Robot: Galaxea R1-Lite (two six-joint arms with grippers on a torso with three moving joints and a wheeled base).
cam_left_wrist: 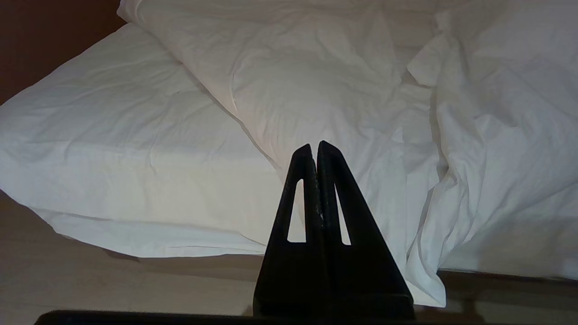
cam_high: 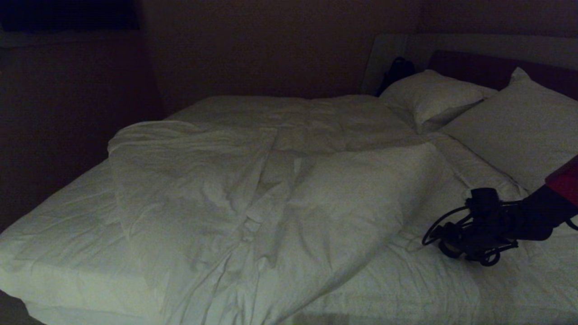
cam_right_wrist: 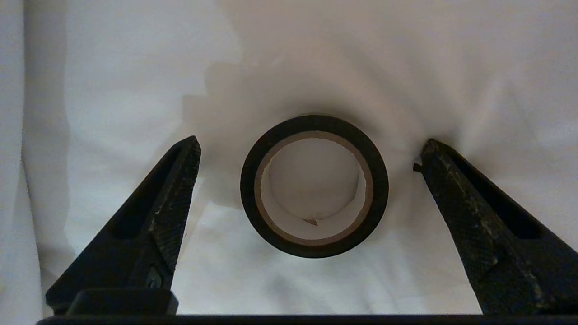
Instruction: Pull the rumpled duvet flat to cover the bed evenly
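Dim walls closed in the far side of the room, dark on the left and behind the bed point(cam_high: 58, 243), which filled most of the head view. Its white mattress sheet lay bare along the left edge and at the near left corner, over a pale platform base point(cam_left_wrist: 135, 280). At the far right stood the dark headboard point(cam_high: 478, 67), with two white pillows point(cam_high: 433, 97) leaning in front of it.

The duvet point(cam_high: 216, 189) lay heaped across the middle of the bed, heavily creased, folded back on itself so that a thick ridge ran from the far left toward the near edge. It did not reach the left side of the mattress, and one part of it spilled over the near edge toward the floor.

The right arm reached in from the right, low over the bedding near the pillows. The right tool point(cam_right_wrist: 311, 155) had its two fingers spread wide and gripped nothing; its tips pressed into or rested just above the white fabric. Between the fingers, touching neither, a roll of black tape point(cam_right_wrist: 314, 186) lay flat on the bedding.

The left tool point(cam_left_wrist: 315, 149) hung off the near side of the bed, fingers pressed together and empty, pointing level across the bed toward the duvet.
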